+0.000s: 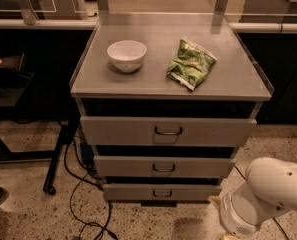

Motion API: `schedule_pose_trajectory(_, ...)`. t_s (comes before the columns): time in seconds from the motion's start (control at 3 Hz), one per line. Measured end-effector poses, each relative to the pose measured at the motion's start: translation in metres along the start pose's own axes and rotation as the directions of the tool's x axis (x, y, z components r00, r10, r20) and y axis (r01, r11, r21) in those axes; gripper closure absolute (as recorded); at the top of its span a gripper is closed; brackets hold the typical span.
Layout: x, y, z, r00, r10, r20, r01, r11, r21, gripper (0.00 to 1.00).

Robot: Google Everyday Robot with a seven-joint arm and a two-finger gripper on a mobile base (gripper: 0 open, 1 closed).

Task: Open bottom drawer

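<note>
Short grey metal bottom drawer [138,191] at 6 o'clock in frame, front looks shut. My gripper [216,200] at its 3 o'clock, well off dark wire loop handle [162,193], mostly behind white rounded arm housing [268,194]; open or closed, I cannot tell. I judge nothing done: reach, grasp, pull remain.

- The white arm [268,196] sits low, just right of the bottom drawer [162,192], with its rounded joint bent downward.
- The gripper is hidden beneath that joint, lower right of the drawer.
</note>
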State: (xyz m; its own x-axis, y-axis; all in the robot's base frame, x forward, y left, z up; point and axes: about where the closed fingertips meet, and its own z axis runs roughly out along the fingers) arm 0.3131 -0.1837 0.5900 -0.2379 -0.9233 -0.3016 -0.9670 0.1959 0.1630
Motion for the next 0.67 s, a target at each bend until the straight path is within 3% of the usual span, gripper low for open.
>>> schedule_pose_trajectory(0.33,0.0225,-0.0444,0.0809,0.999,0.04,0.027,-0.04,0.9992,0.0,0.0)
schedule_pose_trajectory(0.67,0.0233,-0.0446,0.0816,0.999,0.038,0.025,-0.039,0.9993,0.002,0.0)
